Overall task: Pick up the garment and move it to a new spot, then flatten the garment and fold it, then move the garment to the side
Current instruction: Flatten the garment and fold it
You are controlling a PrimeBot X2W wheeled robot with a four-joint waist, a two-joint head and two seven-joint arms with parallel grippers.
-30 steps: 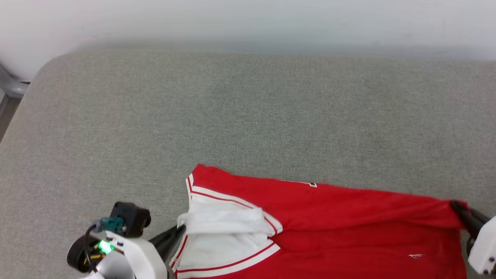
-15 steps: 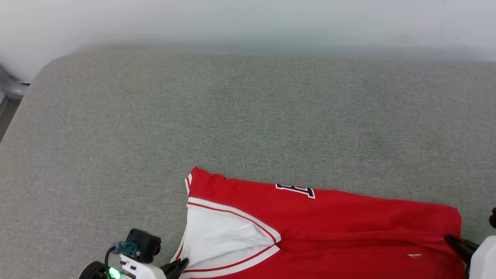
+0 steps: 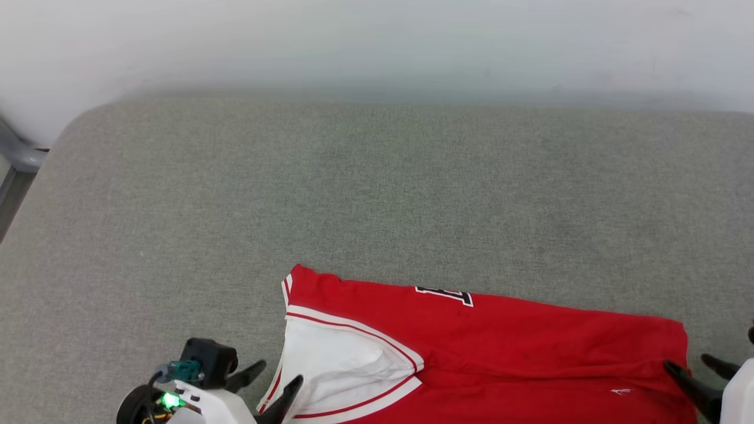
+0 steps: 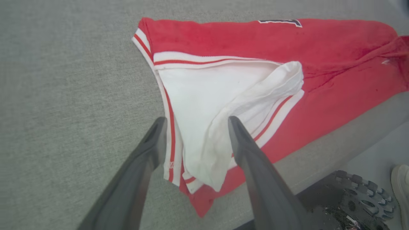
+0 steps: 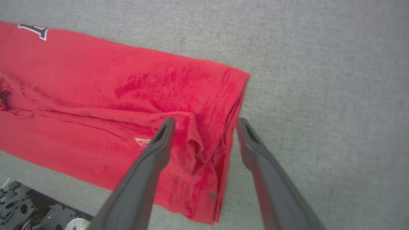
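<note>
Fingers of the left gripper (image 4: 195,118) stand apart, holding nothing, straddling the edge of a bunched white sleeve (image 4: 207,95). The right gripper (image 5: 205,119) is likewise spread and empty, over the puckered hem (image 5: 235,92). The shirt (image 3: 500,341) lies folded lengthwise in a long band across the lower centre and lower right of the head view, on a grey woven cushion (image 3: 377,194). The fold looks laid, so lift both grippers straight off without snagging, then smooth sleeve and hem. Soft, limp red jersey with striped ribbed trim
</note>
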